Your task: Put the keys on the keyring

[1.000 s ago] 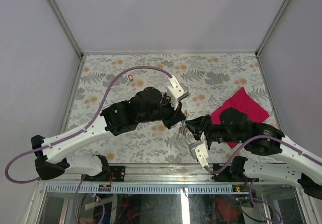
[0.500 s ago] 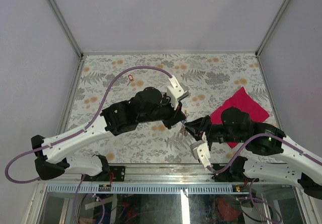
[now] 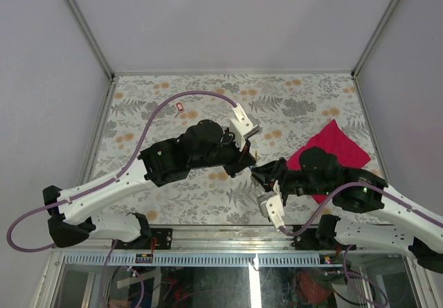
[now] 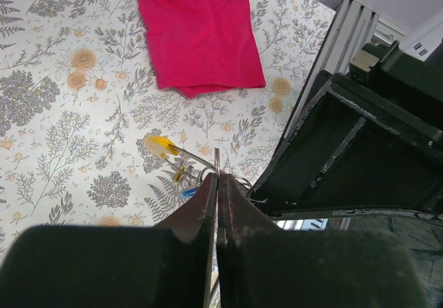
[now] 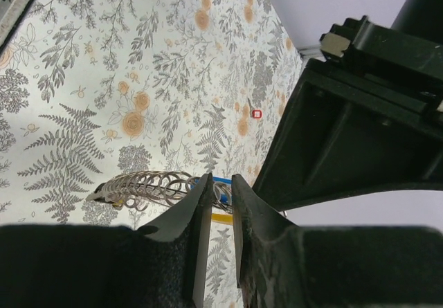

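- The left end effector [image 4: 217,181] is clamped on the keyring [image 4: 216,158] at mid-worktop [image 3: 138,100], with the yellow key [image 4: 160,144] at its 12 o'clock.
- The right end effector [image 5: 217,183] has its fingers a slit apart at the bunch; I cannot tell whether it grips.
- Risk: if the arms pull unevenly, the thin ring could twist out of the pinch.
- The red key [image 3: 180,106] lies well apart at 10 o'clock and the magenta cloth [image 3: 332,145] at 3 o'clock. The crowded housings hide the ring from above.

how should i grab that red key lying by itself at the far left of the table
By its red head, from straight above, closing on the head's two edges. The red key lies flat on the table, apart from everything else, so a top approach seems the only one open. The head is its widest part, and the blade looks too thin to pinch.
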